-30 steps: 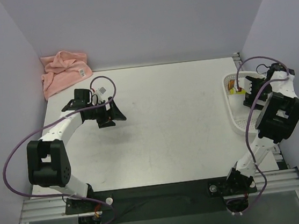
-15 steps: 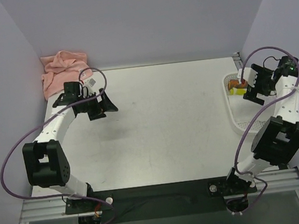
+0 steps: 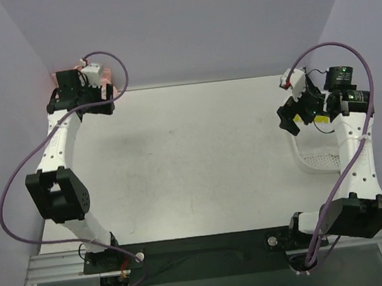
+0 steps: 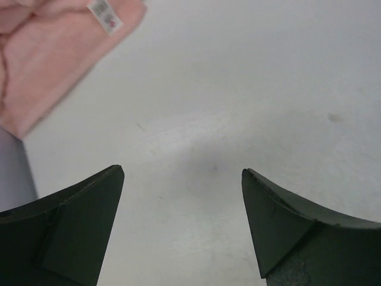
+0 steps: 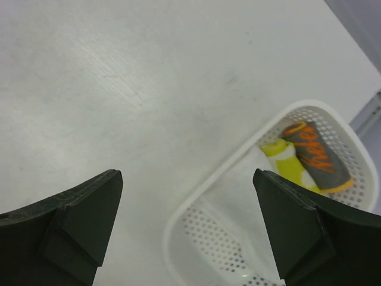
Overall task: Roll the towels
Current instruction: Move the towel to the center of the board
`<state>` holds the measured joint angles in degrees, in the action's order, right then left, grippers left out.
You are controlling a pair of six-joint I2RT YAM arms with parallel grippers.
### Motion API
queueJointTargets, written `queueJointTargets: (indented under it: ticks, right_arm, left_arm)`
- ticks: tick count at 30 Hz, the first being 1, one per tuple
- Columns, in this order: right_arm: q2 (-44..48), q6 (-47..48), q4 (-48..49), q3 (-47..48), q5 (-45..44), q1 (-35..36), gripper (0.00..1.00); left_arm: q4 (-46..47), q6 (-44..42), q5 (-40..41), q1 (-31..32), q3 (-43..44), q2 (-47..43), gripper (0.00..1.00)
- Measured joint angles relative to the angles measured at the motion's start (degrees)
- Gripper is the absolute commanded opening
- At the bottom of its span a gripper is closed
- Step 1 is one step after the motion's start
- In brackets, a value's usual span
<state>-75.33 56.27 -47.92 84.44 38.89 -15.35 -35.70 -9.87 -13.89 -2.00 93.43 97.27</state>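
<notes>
Fingers of the left gripper (image 4: 181, 173) stand wide apart, with only the bare white tabletop (image 4: 238, 89) between them. Beyond the fingertips and off to one side lies the crumpled salmon-pink terry towel (image 4: 41, 53), its small white tag (image 4: 105, 15) showing, bunched in the table's far-left corner. The right gripper (image 5: 187, 176), equally spread and empty, hangs at the table's right side over the rim of the white plastic mesh basket (image 5: 208, 238).
</notes>
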Motion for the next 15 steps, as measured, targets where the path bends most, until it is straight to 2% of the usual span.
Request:
queueJointTargets:
  ticks: [1, 5, 9, 15]
  right_arm:
    - [0.22, -3.67, -0.66, 0.46, -0.5, 2.43, 1.0]
    - [0.72, -13.38, -2.16, -0.04, -0.61, 7.06, 1.0]
    - [1.77, -20.04, -3.02, -2.67, -1.16, 8.61, 1.0]
    - [2.62, -23.91, -3.63, -5.35, -2.91, 10.19, 1.0]
  left_arm:
    - [0.37, -2.19, 2.19, 0.04, 2.95, 2.64, 0.86]
    - [2.05, -9.16, 10.03, -0.28, 14.78, 15.87, 0.81]
    - [1.97, -14.25, 15.76, -0.5, 26.91, 30.01, 0.82]
    - [1.77, -20.68, 20.85, -1.05, 47.56, 49.55, 0.88]
